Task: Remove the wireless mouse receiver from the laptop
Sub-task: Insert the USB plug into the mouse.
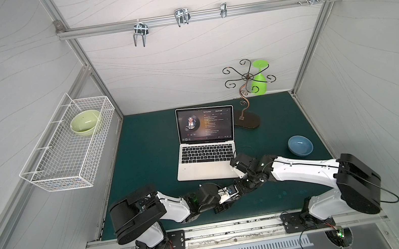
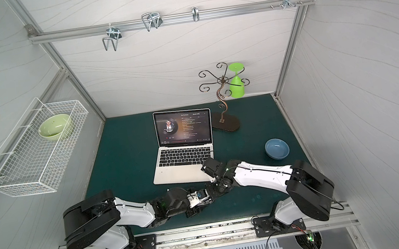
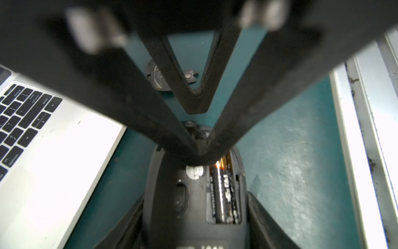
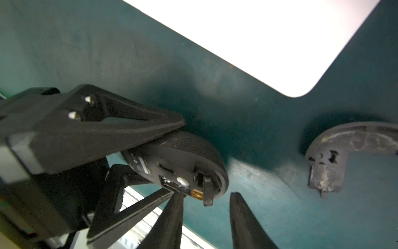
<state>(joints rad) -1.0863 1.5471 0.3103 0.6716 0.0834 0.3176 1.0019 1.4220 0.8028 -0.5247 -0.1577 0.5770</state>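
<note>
Likely receiver [image 4: 207,189]: small stub poking from underside slot of upturned mouse [image 4: 181,144] beside battery [image 3: 221,194], not in laptop [image 1: 201,170]. Stub axis aimed at right gripper [image 4: 205,196], jaws apart either side, nearest. Mouse clamped in left gripper [image 3: 195,196], just off laptop's near right corner.

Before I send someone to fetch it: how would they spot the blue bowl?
Find the open laptop on the teal mat. To its right, directly on the mat, sits the blue bowl; the other bowl is green and lies in the wire basket.
</note>
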